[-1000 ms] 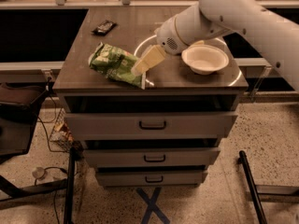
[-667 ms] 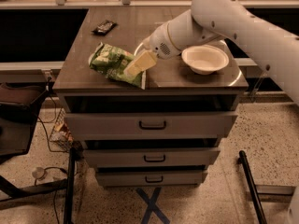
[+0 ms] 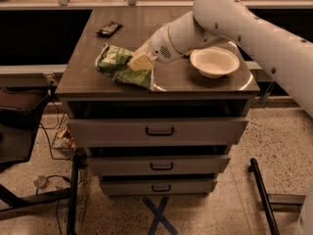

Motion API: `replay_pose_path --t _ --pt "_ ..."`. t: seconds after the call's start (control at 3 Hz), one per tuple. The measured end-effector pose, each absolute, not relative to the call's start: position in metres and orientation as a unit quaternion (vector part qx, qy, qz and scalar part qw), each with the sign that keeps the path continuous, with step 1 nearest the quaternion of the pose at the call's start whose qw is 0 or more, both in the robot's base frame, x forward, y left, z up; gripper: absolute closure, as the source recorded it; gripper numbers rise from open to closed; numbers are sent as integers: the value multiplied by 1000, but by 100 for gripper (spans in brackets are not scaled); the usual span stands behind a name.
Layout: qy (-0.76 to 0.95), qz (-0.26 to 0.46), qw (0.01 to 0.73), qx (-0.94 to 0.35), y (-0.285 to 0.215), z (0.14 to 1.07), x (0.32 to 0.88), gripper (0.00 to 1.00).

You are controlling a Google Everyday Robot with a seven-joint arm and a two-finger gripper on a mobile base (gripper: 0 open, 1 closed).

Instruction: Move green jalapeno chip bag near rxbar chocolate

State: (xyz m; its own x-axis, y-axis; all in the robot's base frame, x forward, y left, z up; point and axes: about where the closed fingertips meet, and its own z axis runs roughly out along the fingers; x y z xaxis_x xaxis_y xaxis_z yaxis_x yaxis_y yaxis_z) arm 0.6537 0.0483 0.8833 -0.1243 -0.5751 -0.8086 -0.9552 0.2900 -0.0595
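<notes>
Ctr frame: gripper (image 3: 142,62) at right edge of green jalapeno chip bag (image 3: 113,61); grip can't tell. Upper left: rxbar chocolate (image 3: 108,29), apart.

Dark cabinet top (image 3: 146,18) carries rxbar chocolate (image 3: 108,29) back left, green jalapeno chip bag (image 3: 113,62) front left, white bowl (image 3: 214,61) right. Gripper (image 3: 142,62) sits at the bag's right edge.
</notes>
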Motion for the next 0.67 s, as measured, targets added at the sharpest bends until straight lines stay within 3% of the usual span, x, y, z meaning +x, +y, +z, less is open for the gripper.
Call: replay_pose_path --t 0.33,0.67 --pt "706 251 380 -542 51 882 653 88" --pt "706 252 379 -543 53 881 653 100"
